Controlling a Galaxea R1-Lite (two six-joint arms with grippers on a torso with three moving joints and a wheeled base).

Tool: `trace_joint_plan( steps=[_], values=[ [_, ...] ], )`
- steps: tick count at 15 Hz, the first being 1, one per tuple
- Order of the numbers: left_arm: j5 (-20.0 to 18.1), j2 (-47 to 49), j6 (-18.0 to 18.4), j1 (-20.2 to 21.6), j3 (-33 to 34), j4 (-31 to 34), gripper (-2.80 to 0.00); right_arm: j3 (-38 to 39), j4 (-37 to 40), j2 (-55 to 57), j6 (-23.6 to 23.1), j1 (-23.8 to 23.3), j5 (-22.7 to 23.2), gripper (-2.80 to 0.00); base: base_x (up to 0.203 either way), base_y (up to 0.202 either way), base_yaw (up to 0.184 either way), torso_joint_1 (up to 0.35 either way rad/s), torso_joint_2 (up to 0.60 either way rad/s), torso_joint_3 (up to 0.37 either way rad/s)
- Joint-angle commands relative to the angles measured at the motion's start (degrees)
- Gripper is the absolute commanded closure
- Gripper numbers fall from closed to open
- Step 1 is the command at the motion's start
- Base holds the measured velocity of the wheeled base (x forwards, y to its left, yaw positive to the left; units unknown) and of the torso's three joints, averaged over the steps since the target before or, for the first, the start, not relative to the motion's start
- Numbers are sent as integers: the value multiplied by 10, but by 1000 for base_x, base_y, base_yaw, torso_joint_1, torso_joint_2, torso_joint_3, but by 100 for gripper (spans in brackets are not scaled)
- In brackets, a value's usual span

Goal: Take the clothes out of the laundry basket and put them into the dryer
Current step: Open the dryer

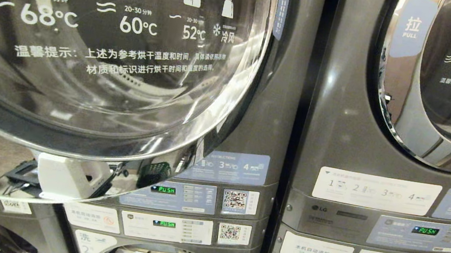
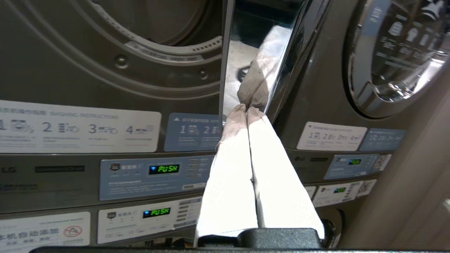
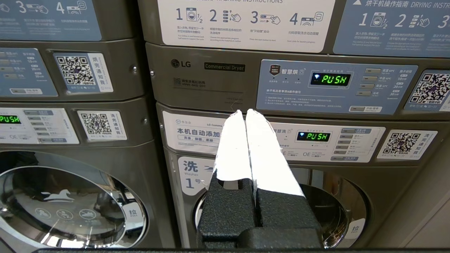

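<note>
**Left hand at the edge of the open dryer door, no clothes in sight**

Left hand clenched, white fingers pressed together with nothing between them, tips right against the lower chrome edge of the swung-open dryer door. Mirrored in that chrome, the same fingertips. Beyond the door edge, the open dryer drum, dark, only its lower part in view, with no garment showing in it. Below, the dryer's control panel reading PUSH in green.

Right hand likewise clenched and empty, held off from a neighbouring stacked machine, facing its labels and panels; idle by the look of it.

No clothes and no laundry basket directly visible; only a small dark-green basket shape reflected low in the door glass, probably behind the robot.

Judged stage: door-opening, ahead of any loading. Nothing yet moved into the drum. Next, probably: pull the left hand clear of the door rim, turn toward the basket, spread the fingers and pick a garment. Risk: nudging the door back toward shut while withdrawing
</note>
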Motion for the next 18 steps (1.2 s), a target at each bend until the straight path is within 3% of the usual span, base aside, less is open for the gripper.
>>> trace_joint_plan(
  steps=[1,3,6,10,15,16,18],
  values=[
    [1,-59,-1,1,-2,40,0,0,0,0,0,0,0,0,0,0,0,0,0,0],
    [2,-104,4,1,-4,106,0,0,-1,0,-4,0,1,0,0,0,0,0,0,0],
    [4,-105,16,2,-6,111,0,0,-1,0,-3,0,2,0,0,0,0,0,0,0],
    [6,-52,64,11,-15,106,0,0,-1,0,-3,0,2,0,0,0,0,0,0,0],
    [-57,91,102,8,-134,80,0,0,-1,0,-7,0,4,0,0,0,0,0,0,0],
    [-79,102,105,6,-156,79,0,0,-1,0,-7,0,4,0,0,0,0,0,0,0],
    [-86,103,106,-6,-160,80,0,0,-1,0,-7,0,4,0,0,0,0,0,0,0]
  ],
)
